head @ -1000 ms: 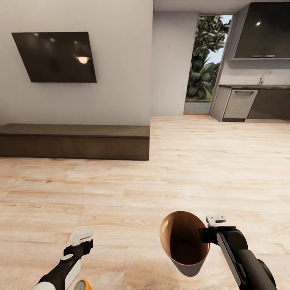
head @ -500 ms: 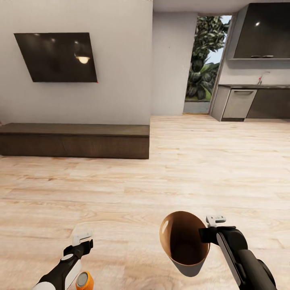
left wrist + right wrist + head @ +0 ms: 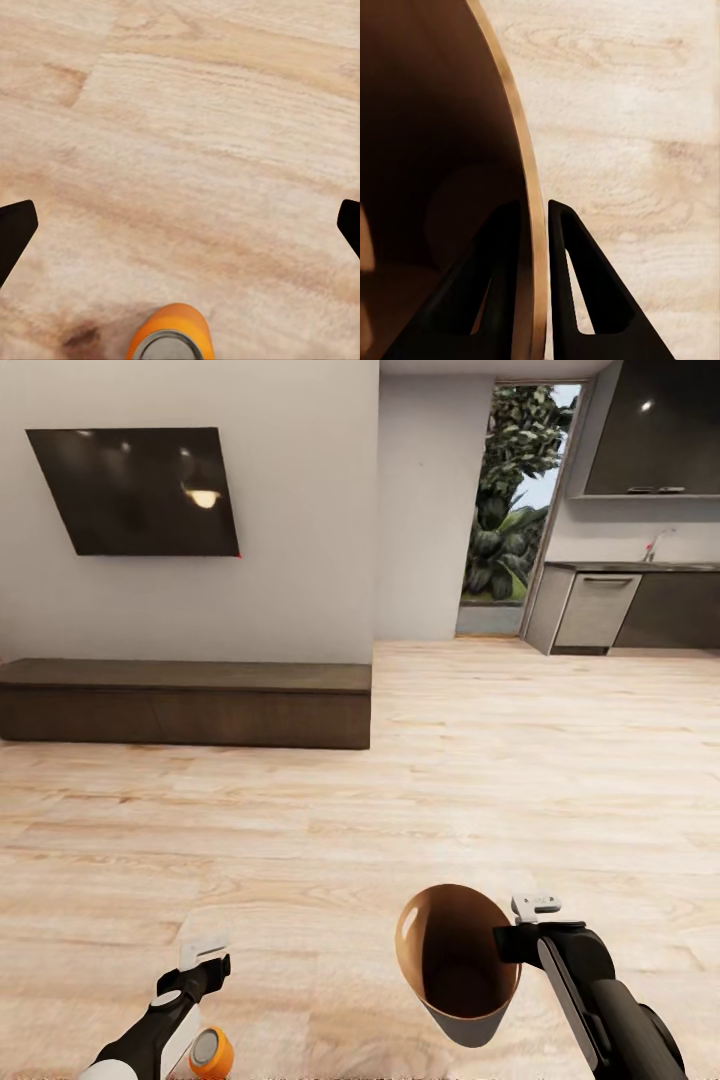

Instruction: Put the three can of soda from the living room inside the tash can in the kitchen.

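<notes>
head view: the right gripper (image 3: 516,926) clamps the rim of the tilted bin (image 3: 455,966), held above the wood floor (image 3: 420,780); an orange can (image 3: 211,1051) sits beside the left gripper (image 3: 203,954). left wrist view: fingers (image 3: 15,229) spread wide, released, can (image 3: 170,334) on the floor. right wrist view: fingers (image 3: 577,285) pinch the bin wall (image 3: 450,150).
</notes>
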Controlling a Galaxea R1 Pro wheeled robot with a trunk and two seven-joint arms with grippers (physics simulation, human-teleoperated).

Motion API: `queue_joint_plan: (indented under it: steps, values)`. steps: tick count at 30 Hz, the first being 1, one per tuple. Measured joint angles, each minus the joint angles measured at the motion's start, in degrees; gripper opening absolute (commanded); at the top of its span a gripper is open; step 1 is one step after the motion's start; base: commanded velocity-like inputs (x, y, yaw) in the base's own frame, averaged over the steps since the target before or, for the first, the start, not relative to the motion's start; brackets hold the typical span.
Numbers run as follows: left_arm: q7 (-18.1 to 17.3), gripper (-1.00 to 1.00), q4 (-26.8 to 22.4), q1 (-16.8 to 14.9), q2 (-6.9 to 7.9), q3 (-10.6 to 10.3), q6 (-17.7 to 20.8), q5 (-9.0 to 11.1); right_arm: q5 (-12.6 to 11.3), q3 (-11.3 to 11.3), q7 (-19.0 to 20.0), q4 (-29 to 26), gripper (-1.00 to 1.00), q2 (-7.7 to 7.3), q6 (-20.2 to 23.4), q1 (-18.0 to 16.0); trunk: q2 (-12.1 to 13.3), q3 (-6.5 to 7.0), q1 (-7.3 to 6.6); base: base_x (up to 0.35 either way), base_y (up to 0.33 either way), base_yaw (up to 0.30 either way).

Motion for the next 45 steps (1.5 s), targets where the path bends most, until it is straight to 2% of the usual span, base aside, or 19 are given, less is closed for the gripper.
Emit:
queue_joint_plan:
  steps: [18, 26, 45]
  values:
    - [0.0, 1.0, 0.0, 0.0, 0.0, 0.0, 0.0, 0.0, 0.0, -0.1, 0.2, -0.1, -1.0, 0.0, 0.0, -0.2, 0.0, -1.65, 0.0, 0.0, 0.0, 0.0]
    - [0.0, 1.0, 0.0, 0.0, 0.0, 0.0, 0.0, 0.0, -0.5, -0.1, 0.2, -0.5, -1.0, 0.0, 0.1, -2.1, 0.0, -2.38, 0.0, 0.0, 0.0, 0.0]
    - [0.0, 1.0, 0.0, 0.0, 0.0, 0.0, 0.0, 0.0, -0.4, -0.1, 0.2, -0.6, -1.0, 0.0, 0.1, -2.2, 0.0, -4.12, 0.0, 0.0, 0.0, 0.0]
